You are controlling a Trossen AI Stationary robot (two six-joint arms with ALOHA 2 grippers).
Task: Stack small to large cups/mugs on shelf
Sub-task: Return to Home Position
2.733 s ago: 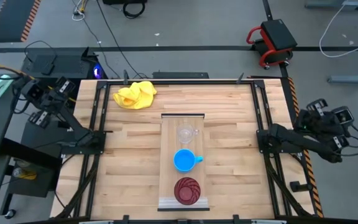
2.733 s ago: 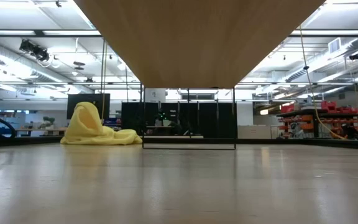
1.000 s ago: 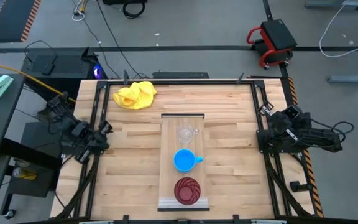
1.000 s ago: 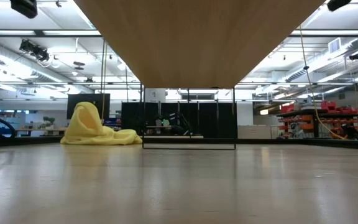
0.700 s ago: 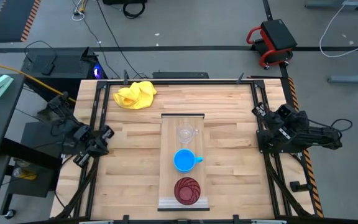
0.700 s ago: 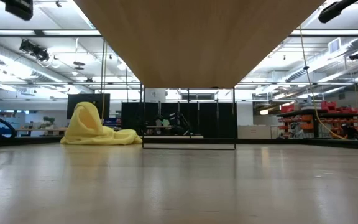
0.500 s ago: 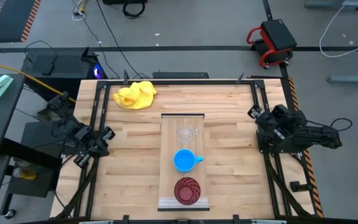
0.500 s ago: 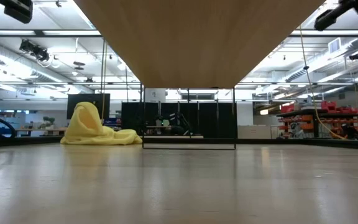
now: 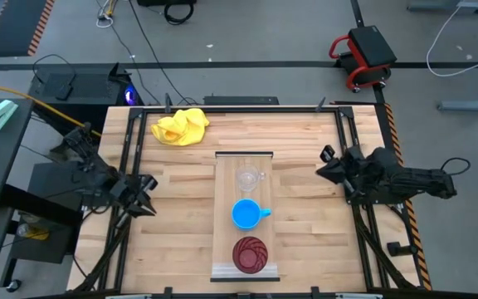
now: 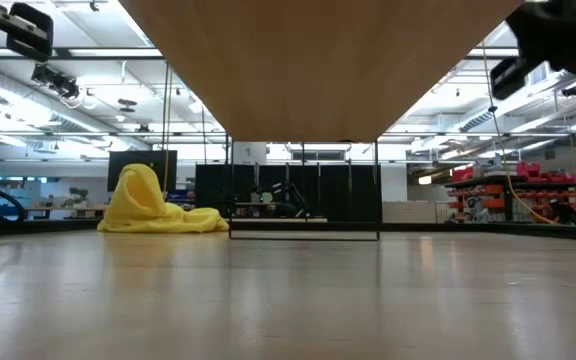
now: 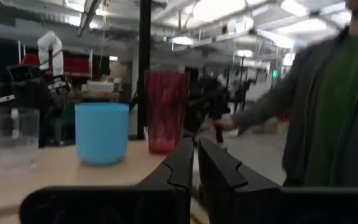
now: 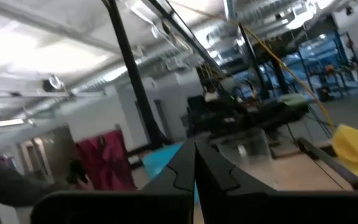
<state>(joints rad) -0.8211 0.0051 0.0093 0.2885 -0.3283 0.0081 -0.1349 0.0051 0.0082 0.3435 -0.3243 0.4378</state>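
On the shelf [image 9: 222, 187] stand glass mug [image 9: 248, 178], blue mug [image 9: 246, 213] and red cup [image 9: 250, 253] in size order; left gripper [image 9: 146, 184] and right gripper [image 9: 325, 158] flank it, jaws pressed together, empty: judged homing step, needing only clear retraction.

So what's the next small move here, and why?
Likely just settle both arms into their rest pose, touching nothing. The glass mug, blue mug and red cup stand in a row on the shelf, and the left gripper and right gripper hang at the side edges of the table, fingers shut and empty.
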